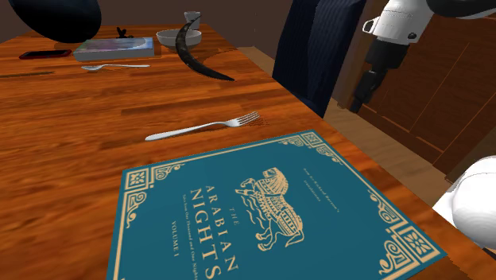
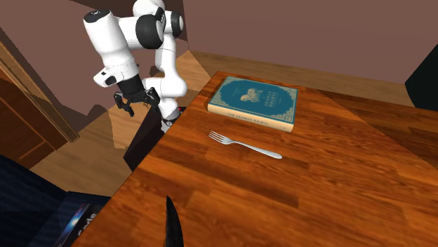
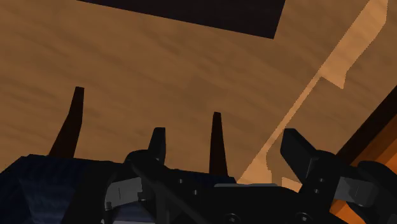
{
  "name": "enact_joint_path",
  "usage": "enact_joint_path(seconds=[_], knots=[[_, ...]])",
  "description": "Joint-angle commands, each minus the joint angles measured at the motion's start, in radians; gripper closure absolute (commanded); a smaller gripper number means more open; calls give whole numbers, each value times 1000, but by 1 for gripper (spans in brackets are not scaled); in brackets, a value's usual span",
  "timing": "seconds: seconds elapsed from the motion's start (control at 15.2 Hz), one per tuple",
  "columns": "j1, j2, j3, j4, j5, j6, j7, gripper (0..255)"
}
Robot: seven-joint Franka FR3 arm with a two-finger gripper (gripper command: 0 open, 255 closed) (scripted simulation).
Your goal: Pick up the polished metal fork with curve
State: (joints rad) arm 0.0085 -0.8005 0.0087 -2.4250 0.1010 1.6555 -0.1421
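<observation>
Wooden tabletop [image 1: 71, 111] carries the silver fork [image 1: 203, 127] mid-frame in the shoulder view, above the teal book [image 1: 270, 207]. The claw [image 2: 135, 102] hangs off-table, spread wide, empty; best to descend straddling the handle crosswise.

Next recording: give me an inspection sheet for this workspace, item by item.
Surface: wooden table, glossy.
Job's things: metal fork lying flat on the table next to the teal book, untouched.
Clutter: the teal book; farther off a spoon, a bowl, a black curved object and a grey book.
Grippers: tool open, holding nothing, beyond the table's edge, above the floor.
Cables: nothing seen.
Surroundings: wooden floor, brown walls, dark blue furniture beside the table.
</observation>
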Motion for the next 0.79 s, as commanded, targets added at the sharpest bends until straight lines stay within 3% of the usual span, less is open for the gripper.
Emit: enact_joint_path(seconds=[0.0, 0.73], knots=[[0, 0, 0, 0, 0, 0, 0, 0], [130, 363, 136, 336, 4, 12, -83, 0]])
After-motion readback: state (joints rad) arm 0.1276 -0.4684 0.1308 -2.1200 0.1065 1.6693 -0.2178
